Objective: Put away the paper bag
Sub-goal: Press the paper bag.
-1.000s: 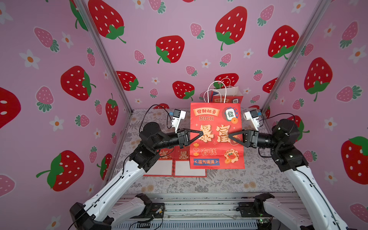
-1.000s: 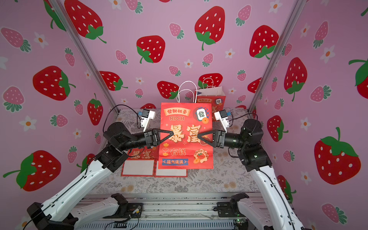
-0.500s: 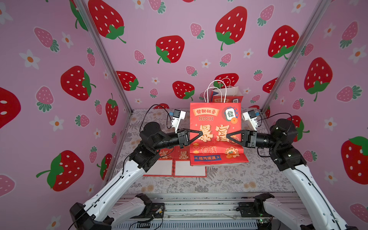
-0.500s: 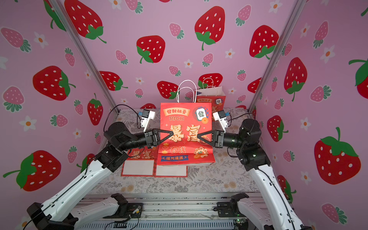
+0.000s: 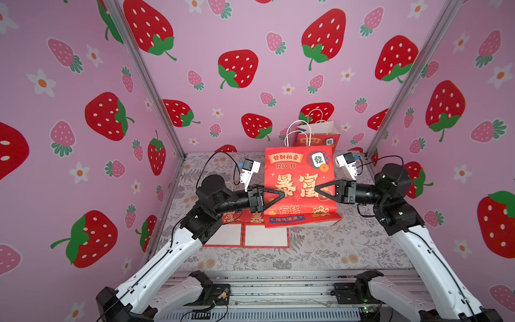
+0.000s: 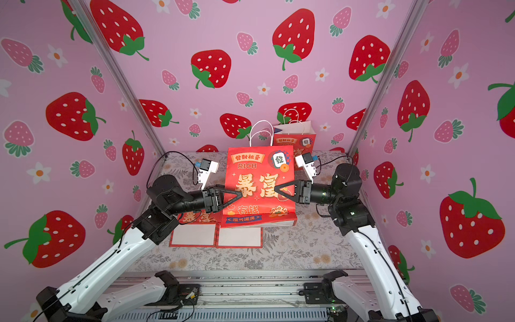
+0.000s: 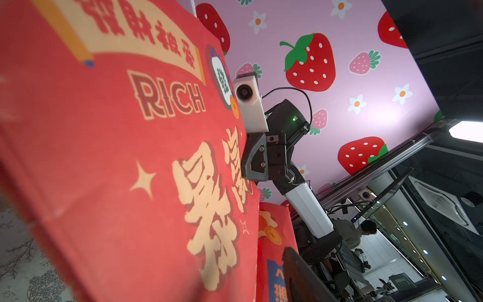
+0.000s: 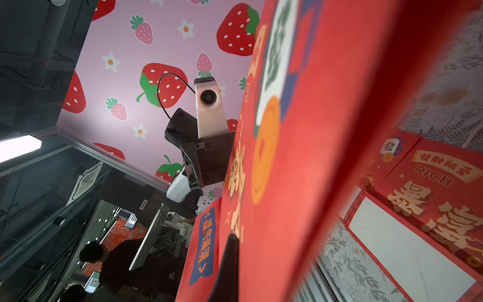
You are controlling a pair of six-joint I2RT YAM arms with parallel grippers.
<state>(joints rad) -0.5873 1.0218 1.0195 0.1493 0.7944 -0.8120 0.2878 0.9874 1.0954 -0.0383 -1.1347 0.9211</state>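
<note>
Paper bag (image 5: 299, 178): red and pressed flat. The face I see has gold Chinese characters, "RICH", and a mahjong-tile emblem in one upper corner. A white cord handle loops above the top edge. The bag is held up above mid-table (image 5: 334, 251), printed face toward the top cameras. Its lower strip, which carries a blue banner, is creased forward and hangs above the floral cloth.

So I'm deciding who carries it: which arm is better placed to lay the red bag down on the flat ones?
Left, likely. The right gripper is shut on the paper bag; the left gripper grips it too. The flat bags lie just in front.
</note>
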